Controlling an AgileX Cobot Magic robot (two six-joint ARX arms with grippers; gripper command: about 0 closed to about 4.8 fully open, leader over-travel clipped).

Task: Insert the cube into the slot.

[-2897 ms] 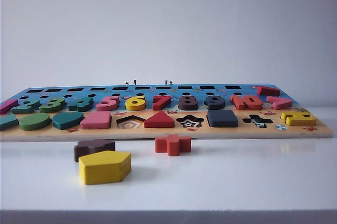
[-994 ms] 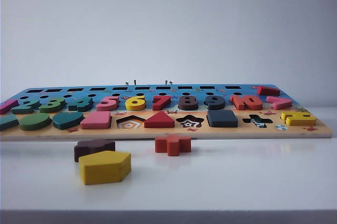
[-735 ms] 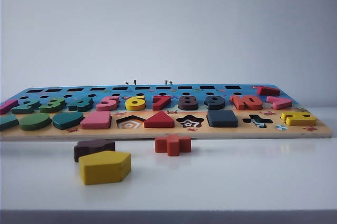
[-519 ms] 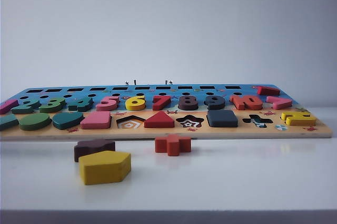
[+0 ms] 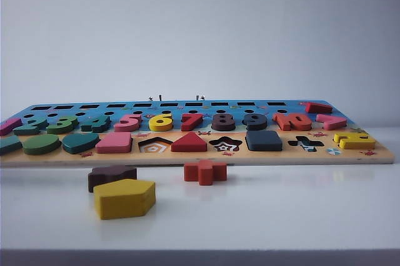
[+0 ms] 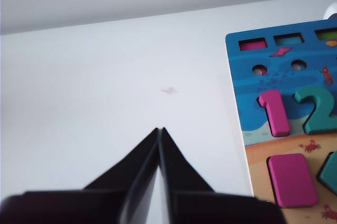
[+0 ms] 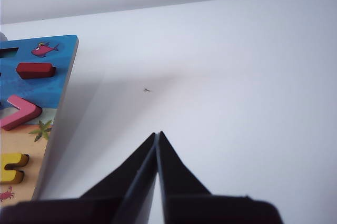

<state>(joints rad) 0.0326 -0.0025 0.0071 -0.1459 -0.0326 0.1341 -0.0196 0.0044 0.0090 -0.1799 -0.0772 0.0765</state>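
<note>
The cube [image 5: 264, 140], a flat navy square block, lies flush in the front row of the tan puzzle board [image 5: 187, 157], between the star recess [image 5: 225, 144] and the plus recess [image 5: 305, 143]. The slot is hidden beneath it. My left gripper [image 6: 160, 129] is shut and empty above bare white table, beside the board end with the pink "1" [image 6: 274, 112]. Above the table off the opposite end, near a dark red block [image 7: 35, 70], my right gripper [image 7: 158, 133] is shut and empty. Neither gripper shows in the exterior view.
On the table in front of the board lie a yellow pentagon [image 5: 124, 198], a dark brown star [image 5: 111, 175] and a red plus [image 5: 205, 171]. A pink square block [image 5: 114, 143] and coloured numerals sit in the board. The pentagon recess [image 5: 154, 145] stands open.
</note>
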